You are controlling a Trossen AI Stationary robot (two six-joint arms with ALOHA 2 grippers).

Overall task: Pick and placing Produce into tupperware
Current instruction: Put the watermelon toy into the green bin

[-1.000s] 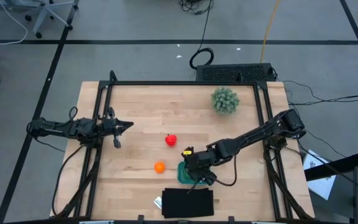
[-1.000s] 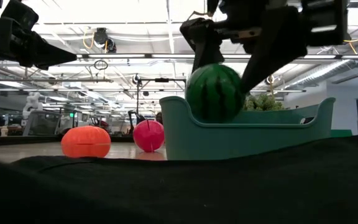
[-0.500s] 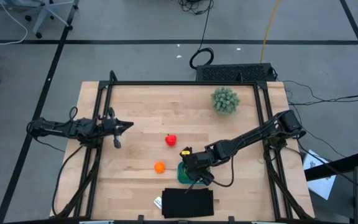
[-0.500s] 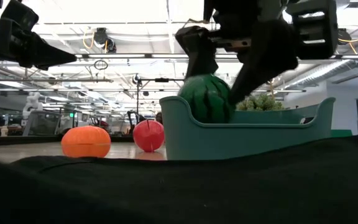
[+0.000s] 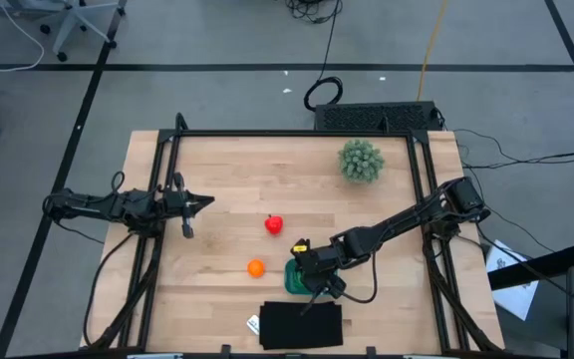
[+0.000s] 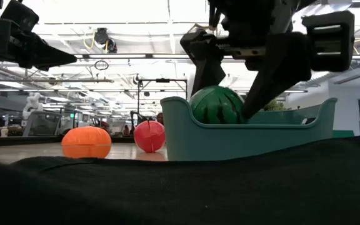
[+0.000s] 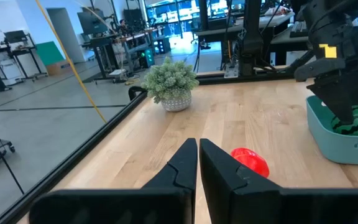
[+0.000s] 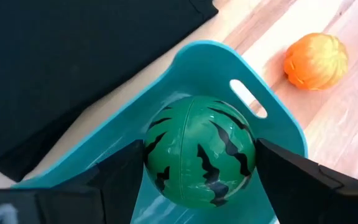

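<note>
Low in the centre of the high view, the right pincer [image 5: 315, 284] reaches into the teal tupperware [image 8: 263, 124], its fingers closed against the sides of the striped green melon [image 8: 200, 151] inside. The orange ball [image 5: 255, 267] and red fruit [image 5: 273, 224] lie on the worktop [image 5: 227, 179] to the container's left. The left pincer [image 5: 205, 200] waits at centre-left, fingers together and empty.

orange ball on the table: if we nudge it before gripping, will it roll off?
Probably rolls, but not freely: the orange ball looks squashed and ribbed in the low view, so it should settle fast. It sits on bare wood with nothing touching it. Its ridges likely help a two-finger grip.
</note>
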